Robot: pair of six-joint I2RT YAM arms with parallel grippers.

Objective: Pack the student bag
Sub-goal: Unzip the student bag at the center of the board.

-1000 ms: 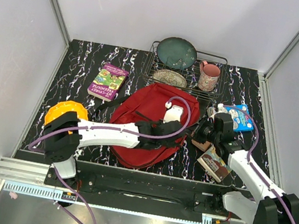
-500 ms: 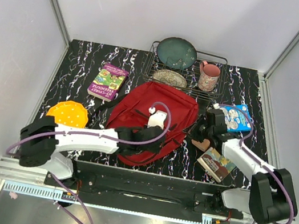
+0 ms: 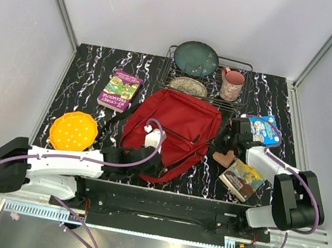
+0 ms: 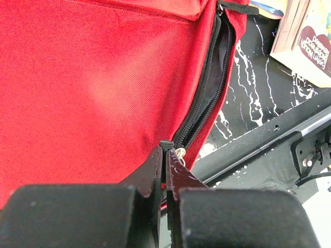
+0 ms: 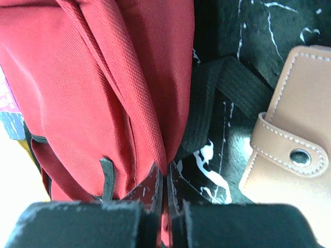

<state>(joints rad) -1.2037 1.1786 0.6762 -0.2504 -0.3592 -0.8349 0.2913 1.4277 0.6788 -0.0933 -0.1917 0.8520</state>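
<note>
The large red fabric backpack [image 3: 175, 126] is partly unzipped. Its metal zipper pull [image 4: 180, 151] is pinched by the left hand [image 4: 165, 153], its fabric by the right hand [image 5: 166, 174]. The purple paperback book [image 3: 120, 90] is not yet packed and lies on the tabletop [image 3: 85, 71].

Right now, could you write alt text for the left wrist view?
The left gripper, jaws shut, pinches the zipper pull at the edge of the red student bag, which fills most of the view. The zipper gapes, showing black lining; a book lies on the black table beyond.
</note>
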